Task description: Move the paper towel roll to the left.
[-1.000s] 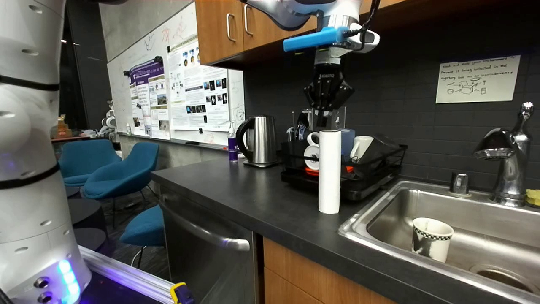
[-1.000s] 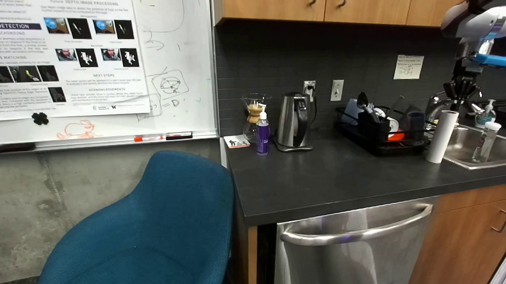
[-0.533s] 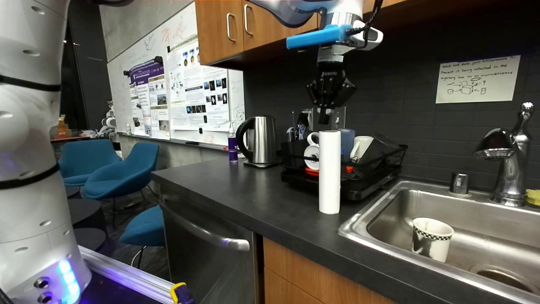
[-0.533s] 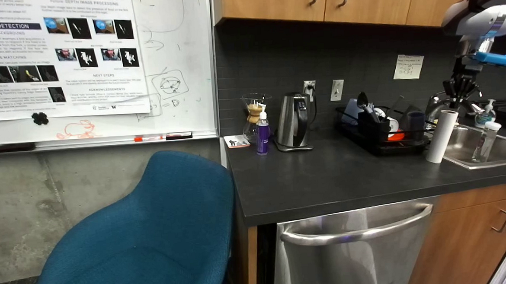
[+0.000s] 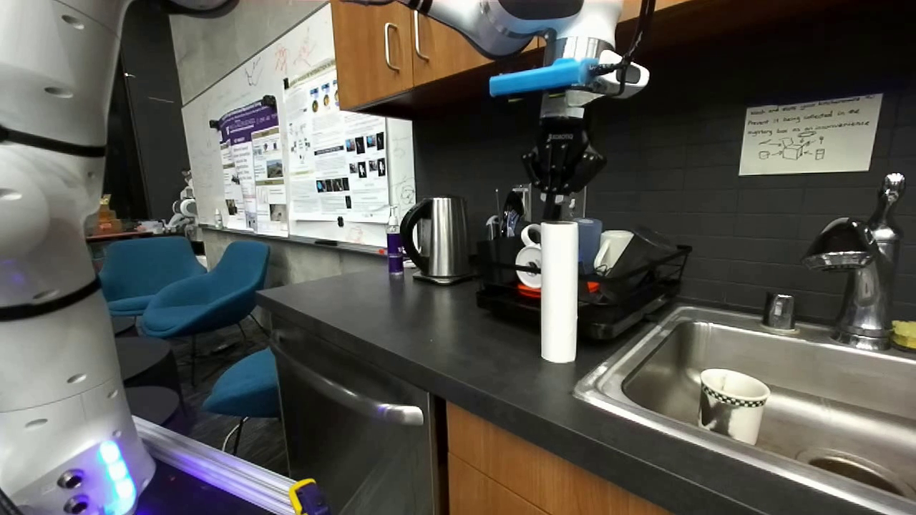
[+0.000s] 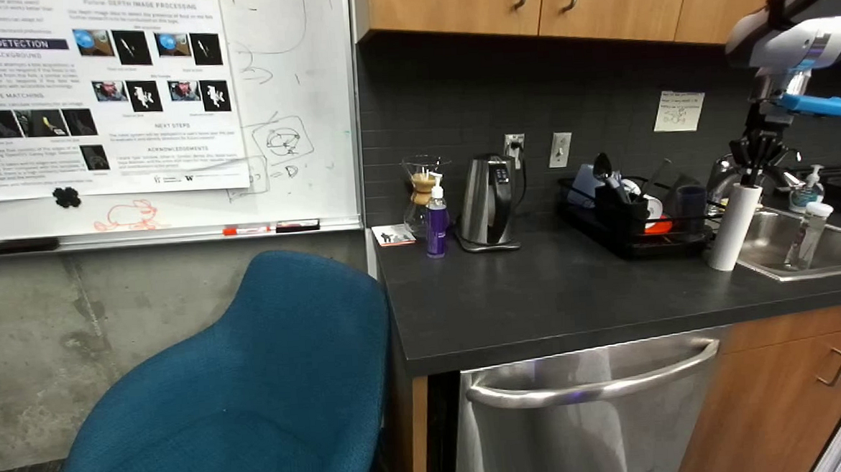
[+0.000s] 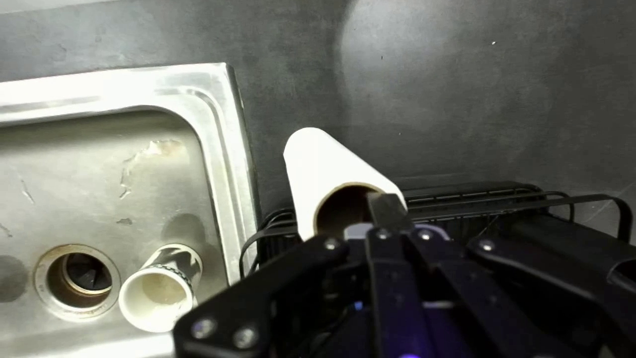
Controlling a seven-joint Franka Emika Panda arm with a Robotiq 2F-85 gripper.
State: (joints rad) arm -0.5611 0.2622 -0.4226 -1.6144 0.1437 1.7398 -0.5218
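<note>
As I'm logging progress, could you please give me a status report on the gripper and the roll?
Gripper shut, tips by top of roll, contact unclear. Roll upright beside sink. Rack close by, possible snag.

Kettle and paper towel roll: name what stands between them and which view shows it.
Both exterior views show the black dish rack between the kettle and the paper towel roll, toward the back of the counter.

A black-handled steel kettle point(image 6: 478, 203) stands near a purple pump bottle point(image 6: 436, 226); a steel sink point(image 5: 665, 365) holds a checker-banded white cup point(image 5: 731, 411).
</note>
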